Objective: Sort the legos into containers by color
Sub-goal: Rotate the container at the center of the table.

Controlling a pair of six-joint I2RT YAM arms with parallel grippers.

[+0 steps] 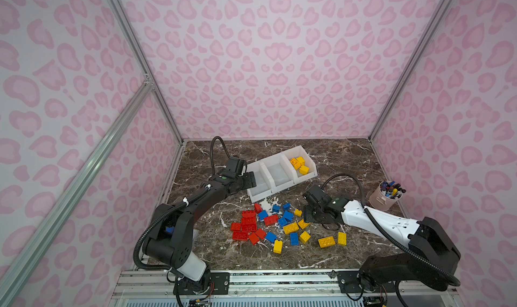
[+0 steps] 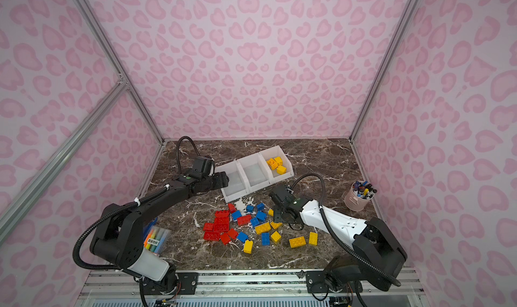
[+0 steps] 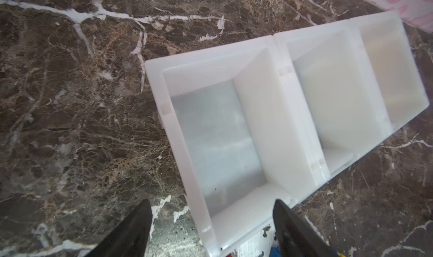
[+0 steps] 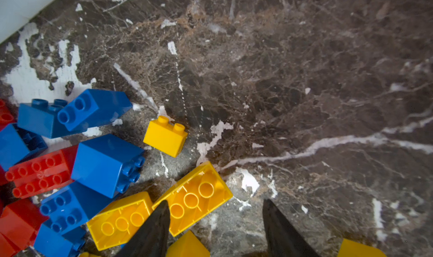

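Three joined white containers (image 1: 260,198) (image 2: 235,197) stand at the back of the marble table. The rightmost one holds a few yellow legos (image 1: 299,164) (image 2: 276,164); the other two look empty. My left gripper (image 1: 250,179) (image 3: 212,202) hangs open over the near end of the leftmost container (image 3: 154,80), with nothing between its fingers. Red (image 1: 247,224), blue (image 1: 288,216) and yellow legos (image 1: 291,227) lie loose in front of the containers. My right gripper (image 1: 309,212) (image 4: 215,201) is open just above the pile's right edge, one finger over an upturned yellow brick (image 4: 199,197). It holds nothing.
A pinkish cup of pens (image 1: 384,195) stands by the right wall. A pack of markers (image 2: 156,239) lies under my left arm near the left wall. Two yellow bricks (image 1: 326,241) lie apart, under my right arm. Pink walls close in three sides.
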